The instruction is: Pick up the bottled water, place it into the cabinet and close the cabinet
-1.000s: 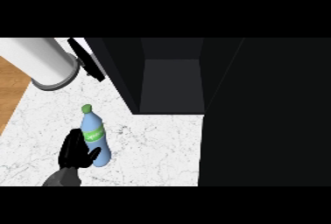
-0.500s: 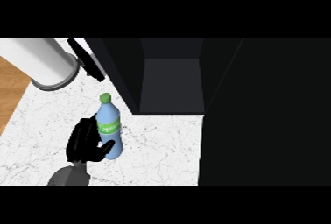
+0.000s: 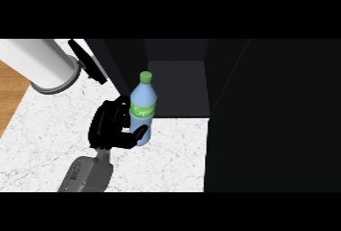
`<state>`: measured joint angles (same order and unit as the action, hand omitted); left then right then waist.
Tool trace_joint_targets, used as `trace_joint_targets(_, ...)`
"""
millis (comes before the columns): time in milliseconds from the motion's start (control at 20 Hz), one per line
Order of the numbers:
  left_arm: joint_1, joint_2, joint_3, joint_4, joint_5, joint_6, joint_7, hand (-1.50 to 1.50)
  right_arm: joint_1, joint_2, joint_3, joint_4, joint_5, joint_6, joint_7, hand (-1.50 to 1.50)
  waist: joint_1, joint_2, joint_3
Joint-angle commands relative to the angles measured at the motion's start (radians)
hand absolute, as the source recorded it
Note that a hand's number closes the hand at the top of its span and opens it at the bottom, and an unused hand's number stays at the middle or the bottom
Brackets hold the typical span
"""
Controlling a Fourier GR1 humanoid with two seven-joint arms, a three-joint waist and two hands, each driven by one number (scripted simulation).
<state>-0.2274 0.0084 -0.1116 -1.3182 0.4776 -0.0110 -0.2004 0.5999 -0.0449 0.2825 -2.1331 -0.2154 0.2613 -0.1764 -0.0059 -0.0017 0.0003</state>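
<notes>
Gripping one bottle (image 3: 142, 108) in left hand, fingers wrapping round it, at one open cabinet (image 3: 180, 90).

A single camera is looking out from the robot's head, facing steeply down onto the counter (image 3: 47, 131). It is sitting close. The marbled top is filling the left half of the view, and the dark open cabinet (image 3: 177, 85) is taking up the middle and right. A grey forearm (image 3: 86, 173) is showing at the lower edge. A white cylinder (image 3: 40, 63) is looming large at the upper left. A brown wooden strip (image 3: 10, 99) is edging the far left.
</notes>
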Motion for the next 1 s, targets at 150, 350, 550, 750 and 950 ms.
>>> trace_joint_targets(150,-0.132,-0.008,-0.095,-0.046,-0.026,0.211,0.090,1.50,0.028,-0.028,-0.026,-0.014,-0.031,-0.001,-0.012,-1.50,-0.004,0.000,0.000)
trace_joint_targets(350,-0.343,-0.008,-0.079,0.158,-0.058,0.292,0.024,1.50,0.003,-0.004,0.029,-0.001,0.010,-0.015,-0.008,-1.50,-0.022,0.004,0.000)
trace_joint_targets(550,-0.372,-0.008,-0.150,0.130,-0.132,0.378,0.073,1.50,-0.055,-0.018,-0.025,0.029,-0.051,-0.006,0.020,-1.50,-0.014,0.003,0.000)
trace_joint_targets(750,-0.464,-0.008,-0.110,0.258,-0.158,0.410,0.035,1.50,-0.089,-0.005,-0.031,0.029,-0.050,-0.032,0.046,-1.50,-0.028,0.010,0.000)
trace_joint_targets(950,-0.512,-0.008,-0.108,0.275,-0.193,0.500,0.068,1.50,-0.035,-0.013,-0.006,0.039,-0.042,0.007,-0.020,-1.50,-0.050,0.009,0.001)
